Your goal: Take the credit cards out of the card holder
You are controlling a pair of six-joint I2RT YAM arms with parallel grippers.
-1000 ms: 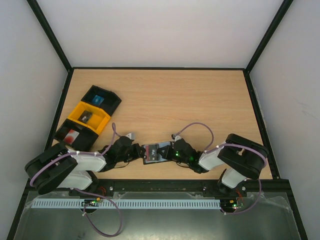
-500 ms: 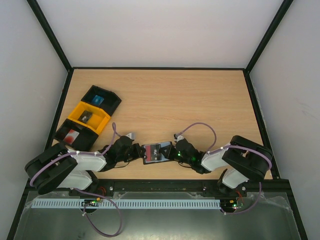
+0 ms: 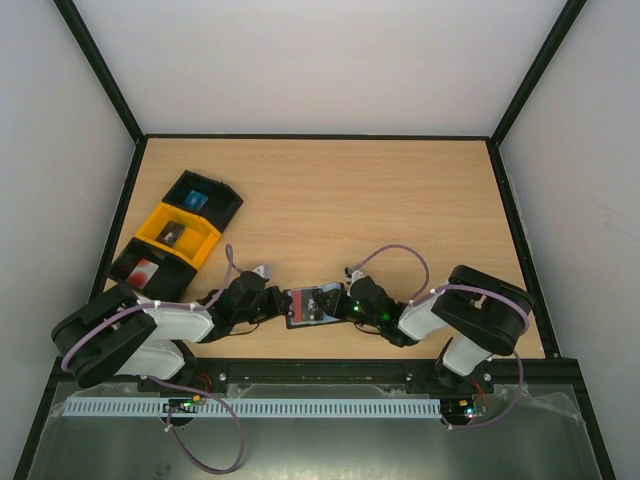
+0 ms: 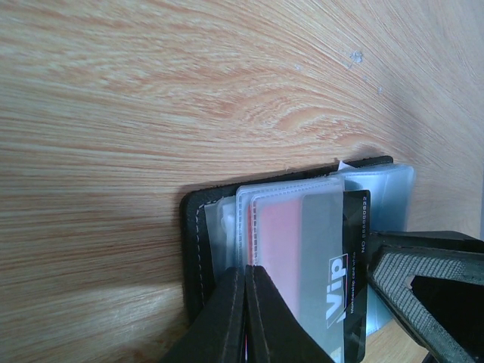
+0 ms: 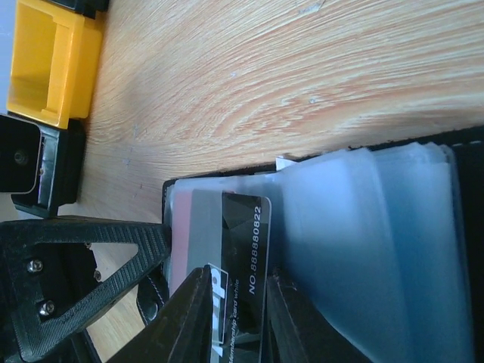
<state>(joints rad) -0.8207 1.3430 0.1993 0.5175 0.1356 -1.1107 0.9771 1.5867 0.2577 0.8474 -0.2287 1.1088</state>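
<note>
The card holder (image 3: 312, 305) is clamped by the left gripper (image 4: 243, 278) at lower centre. A dark card (image 5: 246, 223) is straddled by the right gripper (image 5: 238, 274).

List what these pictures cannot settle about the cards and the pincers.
Top external: card holder too small; cards' fine print unreadable.
Right wrist: right pincer straddles the black card; bottom edge cuts off any contact.
Left wrist: left pincer hides the lower end of the red card.
Both wrists: cloudy sleeves blur how many cards are inside.
</note>
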